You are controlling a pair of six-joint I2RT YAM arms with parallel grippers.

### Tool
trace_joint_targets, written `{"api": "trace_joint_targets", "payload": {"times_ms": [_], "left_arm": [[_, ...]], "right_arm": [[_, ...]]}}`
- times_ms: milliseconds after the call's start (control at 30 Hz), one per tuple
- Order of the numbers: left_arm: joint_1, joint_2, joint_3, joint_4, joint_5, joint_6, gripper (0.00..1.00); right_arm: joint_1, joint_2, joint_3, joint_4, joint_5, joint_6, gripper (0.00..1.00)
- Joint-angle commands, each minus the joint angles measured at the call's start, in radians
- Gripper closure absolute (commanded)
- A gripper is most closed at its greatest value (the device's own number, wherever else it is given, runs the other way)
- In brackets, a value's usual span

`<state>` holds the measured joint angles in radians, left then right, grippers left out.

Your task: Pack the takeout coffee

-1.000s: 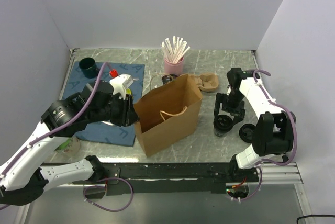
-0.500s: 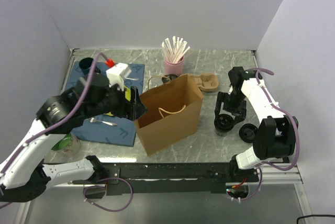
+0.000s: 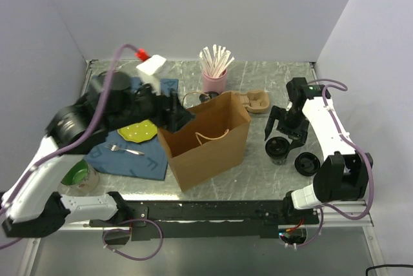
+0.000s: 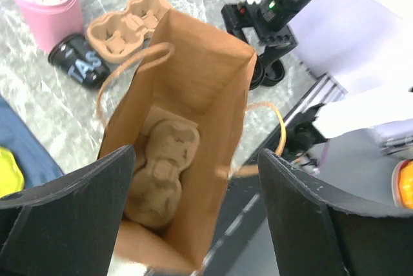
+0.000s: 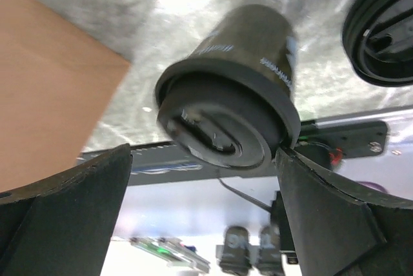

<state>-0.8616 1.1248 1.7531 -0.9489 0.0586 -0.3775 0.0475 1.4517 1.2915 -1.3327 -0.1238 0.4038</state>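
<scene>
Left wrist view: the left gripper (image 4: 193, 160) hangs spread wide and empty over the mouth of the paper bag (image 4: 205, 76), a stance that suits dropping something in. A moulded cup carrier (image 4: 161, 166) lies on the bag's floor (a second carrier (image 4: 126, 24) sits outside on the table). The right gripper (image 5: 203, 153) straddles the lidded coffee cup (image 5: 248, 50), fingers parted rather than clamped, probably lining up a grasp. The cup stands on the table beside the bag, unpacked, with a loose lid (image 5: 381, 37) nearby.

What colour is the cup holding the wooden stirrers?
Pink; the cup shows best in the top external view.
</scene>
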Motion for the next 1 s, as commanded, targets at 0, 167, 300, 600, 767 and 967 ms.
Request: {"api": "trace_joint_targets", "payload": {"times_ms": [0,167,300,600,767,967], "left_arm": [[-0.080,0.104,0.084,0.113,-0.020,0.113,0.17],[-0.174,0.306,0.282,0.091,-0.130,0.213,0.18],[-0.211,0.368,0.353,0.128,-0.186,0.230,0.18],[-0.215,0.389,0.414,0.056,-0.385,0.215,0.16],[-0.212,0.357,0.359,-0.010,-0.459,0.131,0.17],[-0.186,0.268,0.235,-0.111,-0.509,-0.024,0.18]], "right_arm": [[-0.029,-0.062,0.032,0.030,-0.084,0.061,0.00],[-0.072,-0.073,-0.021,0.101,-0.146,0.064,0.00],[-0.097,-0.079,-0.063,0.153,-0.097,0.060,0.00],[-0.094,-0.025,-0.005,0.216,-0.007,-0.022,0.10],[0.007,0.024,0.068,0.219,0.042,0.027,0.11],[0.172,0.188,0.253,0.164,0.151,0.035,0.11]]}}
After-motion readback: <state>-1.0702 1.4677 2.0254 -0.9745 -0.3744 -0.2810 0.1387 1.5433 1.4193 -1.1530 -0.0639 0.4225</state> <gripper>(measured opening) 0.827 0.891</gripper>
